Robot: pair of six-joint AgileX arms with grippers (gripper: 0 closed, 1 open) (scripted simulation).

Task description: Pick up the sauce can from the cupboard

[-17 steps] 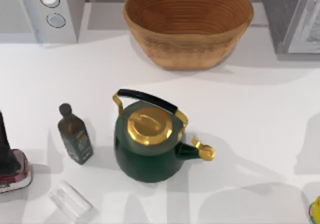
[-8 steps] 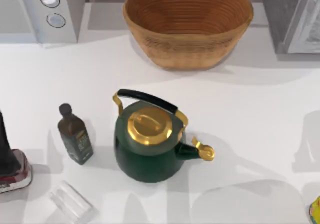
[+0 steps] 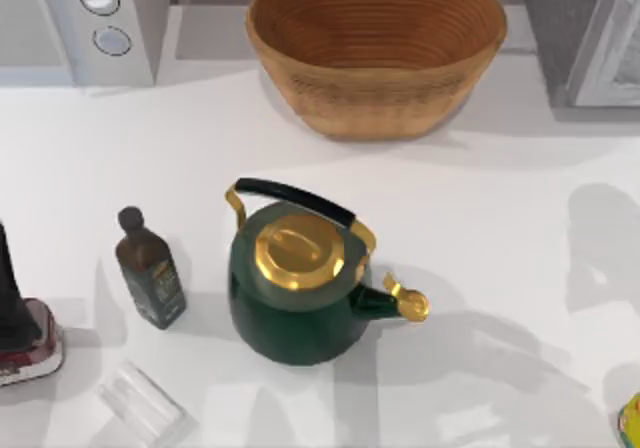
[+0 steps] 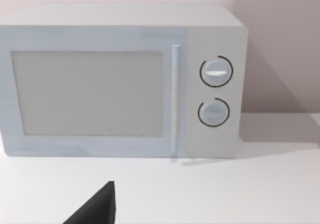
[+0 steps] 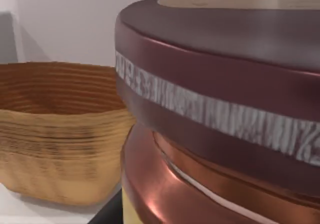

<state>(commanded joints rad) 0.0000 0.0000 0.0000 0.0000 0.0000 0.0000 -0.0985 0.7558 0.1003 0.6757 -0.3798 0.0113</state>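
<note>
The sauce can (image 5: pixel 215 109) sits right up against the right wrist camera, showing its maroon top, pale grained band and coppery body. It hangs tilted in front of the wicker basket (image 5: pixel 55 134), with white table below it. My right gripper (image 5: pixel 111 211) is a dark sliver under the can and appears shut on it. The grey cupboard (image 3: pixel 590 38) stands at the table's back right corner. My left gripper (image 4: pixel 95 211) shows as a dark tip facing the microwave (image 4: pixel 120 84).
A green kettle (image 3: pixel 300 288) with gold lid stands mid-table, a dark bottle (image 3: pixel 150 268) to its left. The basket (image 3: pixel 375 48) is at the back centre. A clear block (image 3: pixel 140 403) and a maroon-based object (image 3: pixel 25 343) lie front left.
The arm shadows on the right side of the table have shifted toward the back. Kettle, bottle and basket have not moved.
</note>
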